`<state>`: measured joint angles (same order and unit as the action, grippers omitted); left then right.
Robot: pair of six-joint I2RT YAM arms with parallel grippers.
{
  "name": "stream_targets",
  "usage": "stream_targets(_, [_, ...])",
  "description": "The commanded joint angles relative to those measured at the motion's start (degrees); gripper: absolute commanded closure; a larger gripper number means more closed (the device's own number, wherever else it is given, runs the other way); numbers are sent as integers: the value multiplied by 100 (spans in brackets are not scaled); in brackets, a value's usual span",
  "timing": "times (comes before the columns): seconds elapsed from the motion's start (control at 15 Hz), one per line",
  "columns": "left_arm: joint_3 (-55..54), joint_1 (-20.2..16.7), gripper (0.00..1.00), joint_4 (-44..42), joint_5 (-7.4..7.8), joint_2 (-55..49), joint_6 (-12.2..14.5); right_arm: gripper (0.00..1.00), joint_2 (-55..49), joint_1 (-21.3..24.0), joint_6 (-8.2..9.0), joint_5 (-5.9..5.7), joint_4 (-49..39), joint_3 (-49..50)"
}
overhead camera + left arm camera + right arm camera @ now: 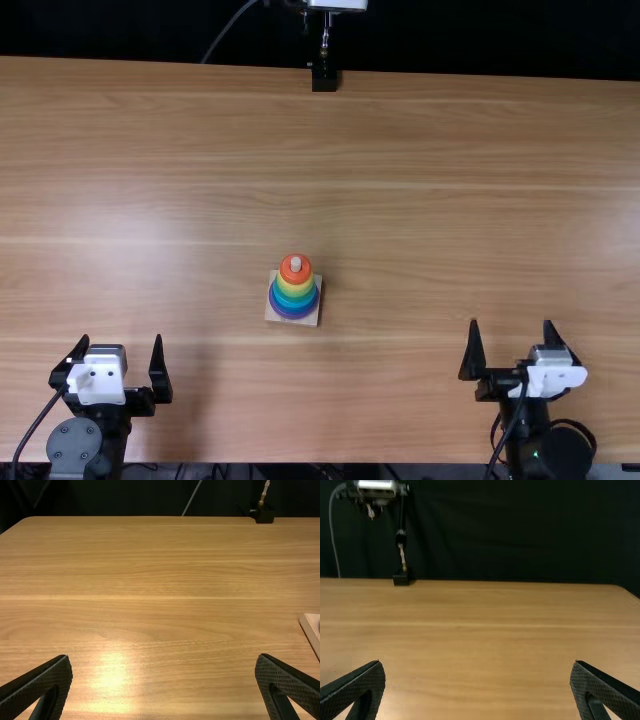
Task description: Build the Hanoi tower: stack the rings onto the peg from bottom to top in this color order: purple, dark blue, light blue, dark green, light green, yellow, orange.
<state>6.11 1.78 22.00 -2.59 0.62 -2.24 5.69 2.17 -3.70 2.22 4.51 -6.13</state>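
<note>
One stack [289,300] stands on the counter [450,220], near the middle from side to side and on the near side of its depth, between the two tools and well apart from both. The build looks finished, or as good as finished: the orange ring [296,276] sits uppermost around the peg [296,264], the yellow ring [296,289] comes next under it, then green and blue bands, with the purple ring [293,316] lowest on the pale base [273,317]. I cannot count each green and blue band apart, so their exact order is unconfirmed.

The step in hand, I judge, is the close of the job. The next move calls for no more than leaving the stack alone, or a check that every ring is seated.

The stack points straight up, its long axis upright along the peg, narrowing toward the bare, rounded tip. The square base lies flat, turned only slightly from the counter's edges.

The left tool [121,338] is spread wide with nothing in it; the right tool [511,322] is likewise wide and empty.
</note>
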Motion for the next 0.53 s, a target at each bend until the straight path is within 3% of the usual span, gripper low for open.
stream_targets(0.0, [-611, -38, 0, 458, -36, -62, 13, 0, -279, 64, -9, 84, 103, 235])
stream_targets(0.33, [-611, -38, 0, 458, -36, -62, 13, 0, -569, 64, -62, 84, 504, 534])
stream_targets(0.47, [-611, -38, 0, 458, -36, -62, 13, 0, -569, 64, -9, 84, 652, 552])
